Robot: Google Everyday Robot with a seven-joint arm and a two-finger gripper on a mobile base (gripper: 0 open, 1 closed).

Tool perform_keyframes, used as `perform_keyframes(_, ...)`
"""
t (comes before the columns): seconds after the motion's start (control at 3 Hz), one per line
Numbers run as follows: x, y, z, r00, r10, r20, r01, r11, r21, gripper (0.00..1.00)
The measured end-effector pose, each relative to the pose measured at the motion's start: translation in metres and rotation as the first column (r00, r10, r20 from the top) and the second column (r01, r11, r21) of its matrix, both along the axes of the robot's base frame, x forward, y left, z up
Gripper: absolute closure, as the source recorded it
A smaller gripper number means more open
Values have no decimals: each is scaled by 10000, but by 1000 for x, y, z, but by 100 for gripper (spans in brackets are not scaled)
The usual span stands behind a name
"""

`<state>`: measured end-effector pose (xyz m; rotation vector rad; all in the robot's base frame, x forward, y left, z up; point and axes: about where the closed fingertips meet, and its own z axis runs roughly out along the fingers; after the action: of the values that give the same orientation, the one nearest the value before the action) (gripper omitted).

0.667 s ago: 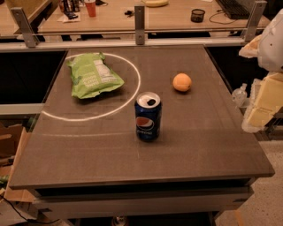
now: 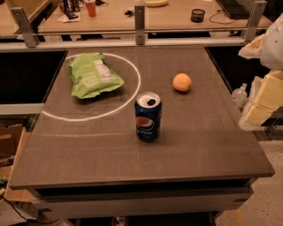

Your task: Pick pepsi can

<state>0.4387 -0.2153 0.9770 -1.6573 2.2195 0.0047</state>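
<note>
A: Pepsi can [image 2: 147,117], position?

B: Stood upright on the desk [image 2: 199,145], roughly mid-surface, a little toward the near edge. Silver top up, tab opening visible, logo facing the camera. Nothing touched it.

A: Nearest marks?

B: A white circle [image 2: 138,84] was drawn on the desk. The can stood just outside its line, at the near-right arc as the camera saw it.

A: Other items on the desk?

B: An orange fruit [image 2: 182,82] lay beyond the can and to the camera's right, near but apart from it. A green crisp bag [image 2: 93,76] lay flat inside the circle, far-left of the can and well apart from it.

A: The pincer [image 2: 263,99]?

B: It hung at the right margin of the view, off the desk's right edge, cream-coloured and partly cut off by the frame. It was well apart from the can and level with the fruit. It was fully open. It had hold of none of the three items, which all lay free on the desk.

A: Beyond the desk?

B: A metal rail [image 2: 88,45] with upright posts ran along the far edge. Behind it was a lighter wooden top carrying a red cup [image 2: 90,7] and a small dark pot [image 2: 198,15].
</note>
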Motion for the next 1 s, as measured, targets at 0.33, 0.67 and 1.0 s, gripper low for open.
perform_keyframes(0.33,16,-13,-19,9988,-488,-22,482,9770,2080,0)
perform_keyframes(0.67,47,-25,-32,9918,-874,936,341,8847,4648,0)
perform_keyframes(1.0,52,-24,-29,9748,-930,2027,-677,7427,6662,0)
